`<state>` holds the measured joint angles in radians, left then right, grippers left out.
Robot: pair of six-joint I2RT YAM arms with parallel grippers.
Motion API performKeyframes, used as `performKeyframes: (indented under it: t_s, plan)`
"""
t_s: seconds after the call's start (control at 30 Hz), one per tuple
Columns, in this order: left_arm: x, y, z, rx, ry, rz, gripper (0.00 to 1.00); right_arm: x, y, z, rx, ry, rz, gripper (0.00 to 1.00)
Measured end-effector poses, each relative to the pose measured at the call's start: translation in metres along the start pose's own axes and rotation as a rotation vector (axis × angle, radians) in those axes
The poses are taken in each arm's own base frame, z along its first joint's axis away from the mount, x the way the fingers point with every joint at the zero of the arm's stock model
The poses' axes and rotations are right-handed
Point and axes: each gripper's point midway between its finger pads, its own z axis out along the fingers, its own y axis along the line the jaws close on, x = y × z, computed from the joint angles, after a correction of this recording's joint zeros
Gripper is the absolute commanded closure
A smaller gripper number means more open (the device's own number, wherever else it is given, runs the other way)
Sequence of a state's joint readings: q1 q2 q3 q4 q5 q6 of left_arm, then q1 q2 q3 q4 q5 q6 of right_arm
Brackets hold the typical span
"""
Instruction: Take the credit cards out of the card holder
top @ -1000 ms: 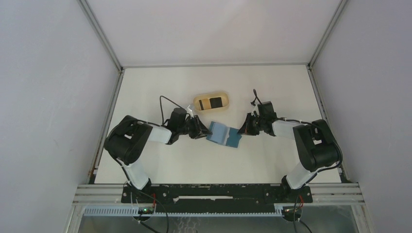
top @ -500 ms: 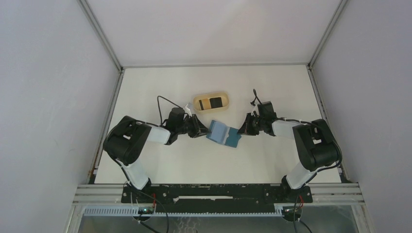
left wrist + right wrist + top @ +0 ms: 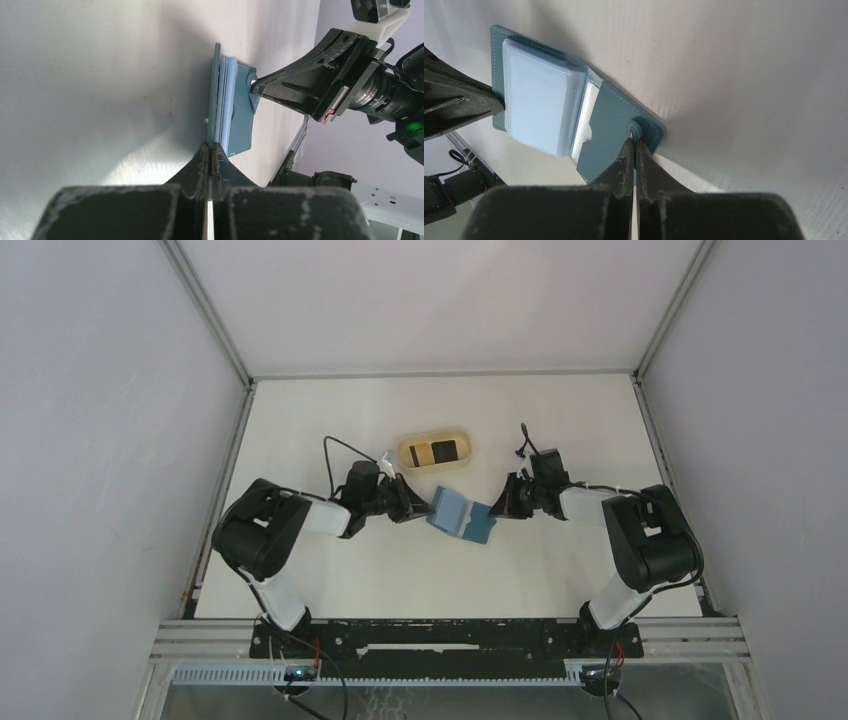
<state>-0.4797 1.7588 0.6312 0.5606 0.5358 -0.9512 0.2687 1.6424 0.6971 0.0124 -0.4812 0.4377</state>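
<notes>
The teal-blue card holder [image 3: 462, 517] lies open on the table between both arms. Its inner stack of pale blue sleeves [image 3: 539, 105] faces up. A white card edge [image 3: 584, 120] shows in the pocket beside the stack. My left gripper [image 3: 425, 510] is shut on the thin left edge of the card holder [image 3: 216, 100], its tips [image 3: 210, 146] pressed together. My right gripper [image 3: 634, 142] is shut on the holder's small round closure tab [image 3: 636, 131] at the right. A black card [image 3: 443, 451] lies in the tan tray.
The tan rounded tray [image 3: 410, 452] sits just behind the holder. A cable [image 3: 335, 445] loops over the left arm. Metal rails edge the table on the left [image 3: 225, 490] and right [image 3: 660, 460], with white walls beyond.
My left gripper has closed from partly open onto the holder's left edge. The right gripper and the holder have barely moved.
</notes>
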Motion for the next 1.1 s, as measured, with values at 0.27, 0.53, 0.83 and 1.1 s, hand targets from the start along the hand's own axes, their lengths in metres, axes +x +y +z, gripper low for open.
performKeyframes:
  t_s: [0.27, 0.53, 0.83, 1.1]
  plan:
    - [0.000, -0.004, -0.007, -0.014, -0.002, 0.022, 1.00, 0.000, 0.006, -0.002, 0.015, -0.014, -0.033, 0.62]
    - [-0.005, -0.016, -0.023, -0.041, -0.021, 0.069, 1.00, -0.011, 0.015, -0.013, 0.018, -0.067, -0.065, 0.50]
    - [-0.037, -0.055, -0.050, -0.090, -0.093, 0.225, 1.00, -0.021, 0.023, -0.026, 0.018, -0.119, -0.092, 0.24]
    - [-0.049, -0.055, -0.068, -0.208, -0.109, 0.305, 1.00, -0.019, 0.018, -0.028, 0.047, -0.117, -0.085, 0.23]
